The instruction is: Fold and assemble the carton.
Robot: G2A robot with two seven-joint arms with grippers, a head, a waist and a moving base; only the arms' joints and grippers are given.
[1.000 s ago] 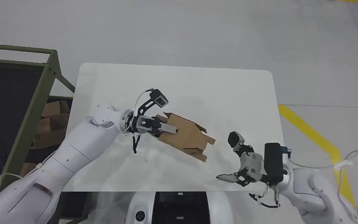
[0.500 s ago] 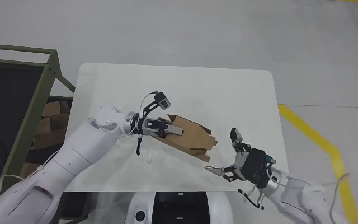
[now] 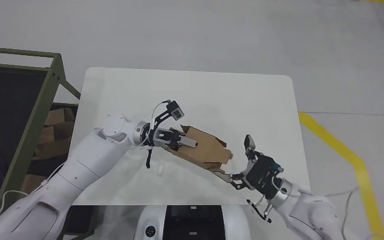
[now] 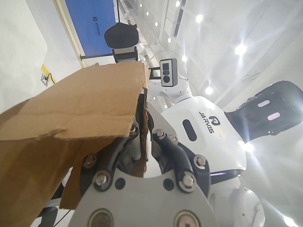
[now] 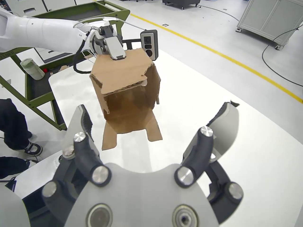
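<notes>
Clamping my left tool [image 3: 183, 140] tight on one wall of the carton [image 3: 207, 151], I hold it tilted over the white counter [image 3: 252, 96], and its body already stands opened out into a tube. The end flaps facing my right side hang loose and unfolded, so I judge that closing the ends is all left to do. My right tool [image 3: 239, 161] sits just beside those flaps, spread wide and gripping nothing.

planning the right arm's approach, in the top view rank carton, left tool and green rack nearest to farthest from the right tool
1. carton, just ahead of the right tool
2. left tool, clamped on the carton's far end
3. green rack, beside the table on the left
</notes>
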